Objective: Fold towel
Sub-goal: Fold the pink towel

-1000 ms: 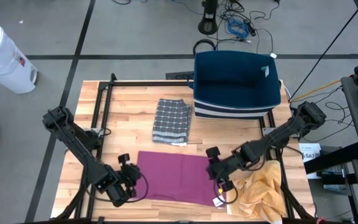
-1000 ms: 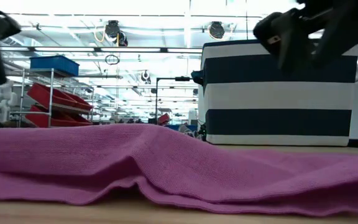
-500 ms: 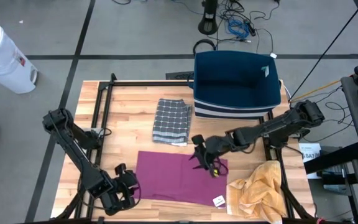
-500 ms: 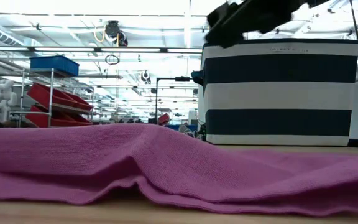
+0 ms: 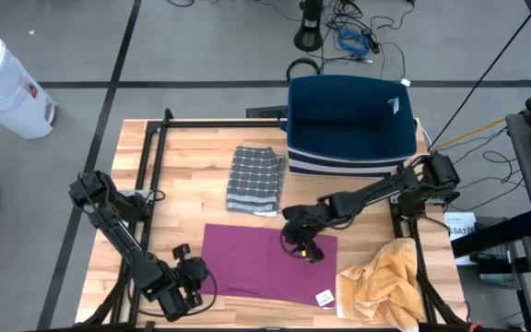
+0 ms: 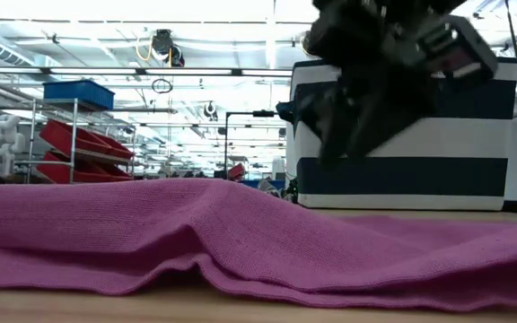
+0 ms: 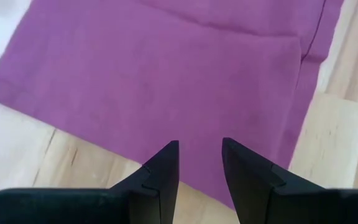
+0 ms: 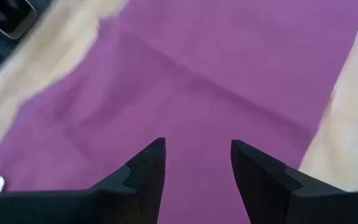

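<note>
A purple towel lies flat on the wooden table, near its front edge. In the low view the towel shows a low ripple. My left gripper stands open at the towel's near left corner; its fingers point down over the purple edge with nothing between them. My right gripper hangs open over the towel's right part. In the low view it is clear above the cloth. Neither gripper visibly touches the towel.
A folded grey checked cloth lies behind the towel. A navy and white striped basket stands at the far right. A crumpled yellow cloth and a small white tag lie at the near right. Black frame rails border the table.
My right gripper has swung from the towel's near right corner toward the table's left and far side, sinking over the towel's right part. My left gripper has drifted toward the near edge and down. The towel has not moved.
</note>
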Robot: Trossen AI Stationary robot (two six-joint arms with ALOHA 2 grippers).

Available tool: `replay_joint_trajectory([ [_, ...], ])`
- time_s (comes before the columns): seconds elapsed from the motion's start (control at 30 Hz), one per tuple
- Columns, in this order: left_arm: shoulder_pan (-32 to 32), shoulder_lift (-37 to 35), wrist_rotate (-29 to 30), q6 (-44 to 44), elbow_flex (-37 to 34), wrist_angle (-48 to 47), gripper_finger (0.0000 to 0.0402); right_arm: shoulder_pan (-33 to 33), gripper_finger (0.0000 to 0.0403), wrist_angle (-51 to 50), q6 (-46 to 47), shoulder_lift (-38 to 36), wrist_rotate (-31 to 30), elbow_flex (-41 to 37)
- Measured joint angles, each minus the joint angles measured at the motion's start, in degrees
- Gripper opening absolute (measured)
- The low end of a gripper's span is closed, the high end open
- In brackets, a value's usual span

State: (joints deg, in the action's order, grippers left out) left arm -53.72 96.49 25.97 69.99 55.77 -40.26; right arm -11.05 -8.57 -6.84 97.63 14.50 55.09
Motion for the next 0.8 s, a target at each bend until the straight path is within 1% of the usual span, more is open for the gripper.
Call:
replay_joint_trajectory([
  [0.13,1.03,0.0,0.7,-1.85,-1.23,0.58,0.0129,-0.55,0.0169,-1.89,2.88,3.02,3.76,-0.04],
  [0.23,1.7,-0.02,1.62,-5.0,-2.46,3.72,0.0129,-1.97,0.0169,-1.93,3.84,3.31,3.88,-0.04],
  [0.3,2.42,-0.02,1.69,-7.97,-3.63,7.58,0.0129,-2.76,0.0169,-1.69,4.69,3.1,3.87,-0.04],
  [0.43,5.15,-0.02,0.09,-11.51,-6.6,13.41,0.0129,-4.56,0.0169,-0.89,7.76,2.71,4.07,-0.02],
  [0.57,6.43,-0.02,-1.2,-13.45,-7.37,14.01,0.0129,-7.19,0.0169,0.15,10.18,2.71,5.38,-0.02],
  [0.8,6.86,-0.02,-2.21,-17.67,-7.37,14.5,0.0129,-12.25,0.0169,6.76,13.06,4.66,5.38,0.02],
])
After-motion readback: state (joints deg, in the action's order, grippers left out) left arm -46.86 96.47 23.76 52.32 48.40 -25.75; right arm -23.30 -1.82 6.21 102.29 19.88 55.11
